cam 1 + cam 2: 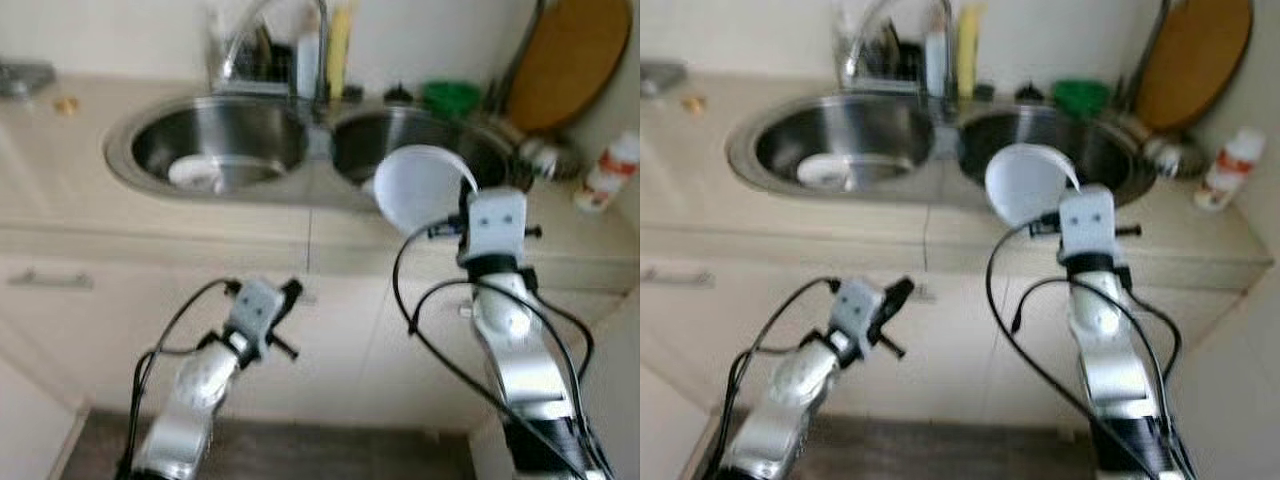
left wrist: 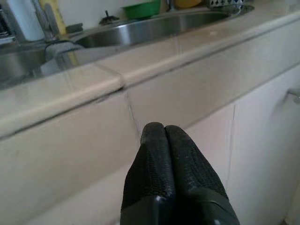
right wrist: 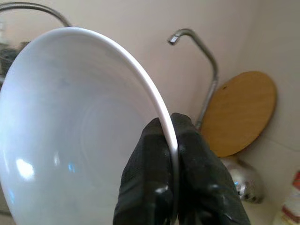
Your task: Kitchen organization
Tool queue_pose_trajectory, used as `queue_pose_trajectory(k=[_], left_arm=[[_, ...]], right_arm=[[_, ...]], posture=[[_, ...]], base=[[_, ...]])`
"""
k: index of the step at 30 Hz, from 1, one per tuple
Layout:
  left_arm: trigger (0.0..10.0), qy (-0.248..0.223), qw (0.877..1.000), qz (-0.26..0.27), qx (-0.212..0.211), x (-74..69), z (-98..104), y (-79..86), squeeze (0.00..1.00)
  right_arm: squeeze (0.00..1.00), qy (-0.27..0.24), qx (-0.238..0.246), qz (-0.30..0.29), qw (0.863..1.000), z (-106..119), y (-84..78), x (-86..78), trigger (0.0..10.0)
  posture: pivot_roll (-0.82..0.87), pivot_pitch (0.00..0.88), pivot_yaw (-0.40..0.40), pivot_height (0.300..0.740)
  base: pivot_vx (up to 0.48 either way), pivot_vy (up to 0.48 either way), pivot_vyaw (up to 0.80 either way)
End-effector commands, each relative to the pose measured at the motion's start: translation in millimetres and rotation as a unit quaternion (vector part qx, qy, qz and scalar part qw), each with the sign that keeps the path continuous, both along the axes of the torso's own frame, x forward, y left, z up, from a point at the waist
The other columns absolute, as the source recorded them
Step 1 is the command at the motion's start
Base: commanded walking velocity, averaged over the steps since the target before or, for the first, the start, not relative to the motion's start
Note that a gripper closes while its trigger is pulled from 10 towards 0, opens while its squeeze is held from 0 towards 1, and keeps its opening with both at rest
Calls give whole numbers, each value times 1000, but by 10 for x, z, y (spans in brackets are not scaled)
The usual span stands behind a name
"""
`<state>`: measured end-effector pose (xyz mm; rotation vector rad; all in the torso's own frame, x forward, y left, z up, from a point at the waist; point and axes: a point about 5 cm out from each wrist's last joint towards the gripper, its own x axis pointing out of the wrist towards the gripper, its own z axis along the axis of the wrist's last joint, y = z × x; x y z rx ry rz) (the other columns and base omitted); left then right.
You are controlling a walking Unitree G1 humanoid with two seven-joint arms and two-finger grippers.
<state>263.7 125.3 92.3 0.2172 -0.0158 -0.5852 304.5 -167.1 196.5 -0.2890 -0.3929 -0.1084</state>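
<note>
A beige kitchen counter (image 1: 250, 215) carried a steel double sink (image 1: 215, 140) along its back edge. The right gripper (image 3: 169, 140) held a white bowl (image 1: 420, 185) tilted above the right basin's front rim, fingers clamped on its rim. The left gripper (image 2: 161, 136), fingers pressed together, hovered low before the cabinet front (image 1: 130, 320).

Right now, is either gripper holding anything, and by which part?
The right gripper holds a white bowl by its rim, jaws pinched across the edge. The left gripper is shut on nothing.
</note>
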Motion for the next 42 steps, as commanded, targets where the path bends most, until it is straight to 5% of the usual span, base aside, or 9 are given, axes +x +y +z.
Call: queue_pose_trajectory(k=[1,28,30,31,42], left_arm=[[10000,-3,1000,-12,-5,-5,6,-85,0],[10000,-26,1000,-12,-11,-13,49,-103,0],[10000,-44,999,-9,-10,-11,85,-100,0],[10000,-125,992,23,-11,33,288,-68,0],[10000,-149,986,72,-5,104,329,35,0]], right_arm=[[0,-10,7,-19,1000,51,-108,-3,10000],[0,3,-15,12,1000,89,-14,144,10000],[0,4,-14,12,1000,83,-10,148,10000],[0,8,-15,15,1000,58,15,168,10000],[0,16,-19,16,1000,26,15,248,10000]], posture=[[118,0,-59,740],[128,0,-64,740],[128,0,-64,740],[132,0,-63,740],[134,0,-59,740]], base=[[300,0,0],[153,0,0],[0,0,0],[0,0,0],[0,0,0]])
